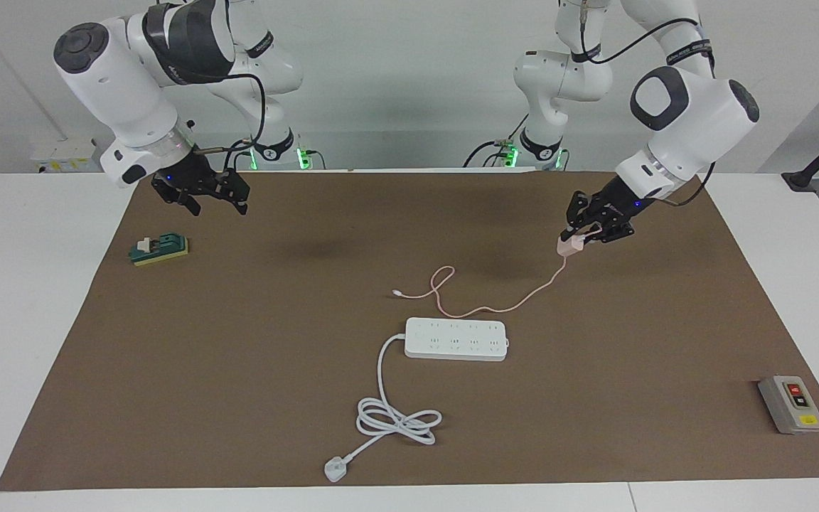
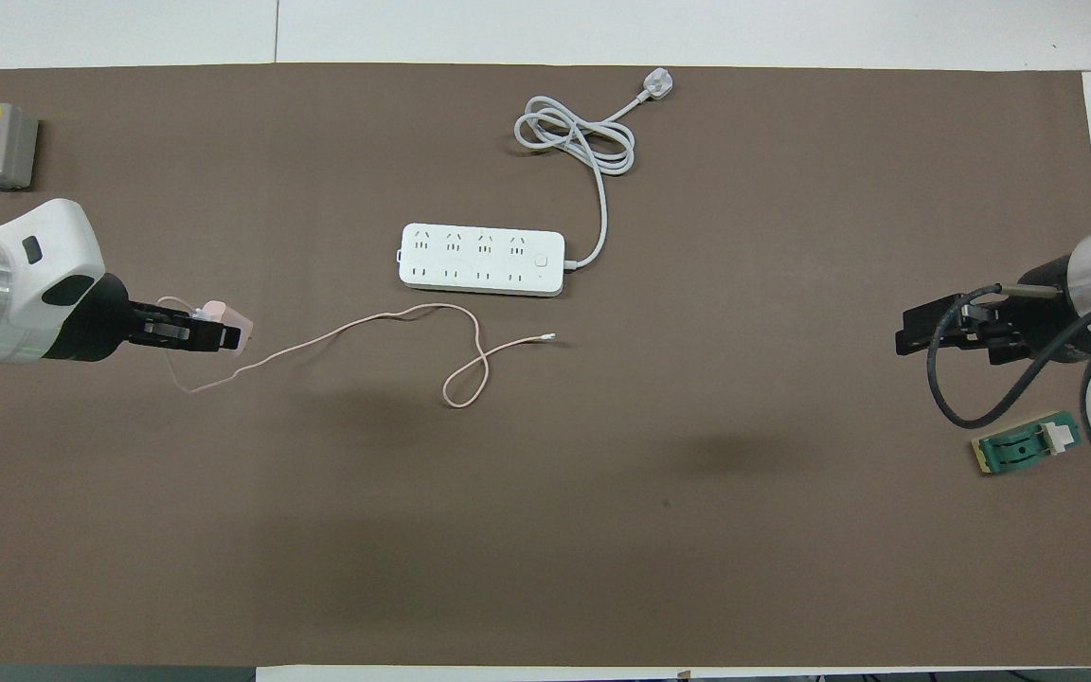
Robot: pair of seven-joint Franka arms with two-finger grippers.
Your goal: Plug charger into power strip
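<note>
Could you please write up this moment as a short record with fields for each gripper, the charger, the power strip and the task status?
left gripper: shut on the charger, raised over the mat toward the left arm's end
right gripper: open, empty, waiting in the air near the green block
charger: held; cable trails on the mat
power strip: flat on the mat, sockets empty
task status: not yet plugged in
</note>
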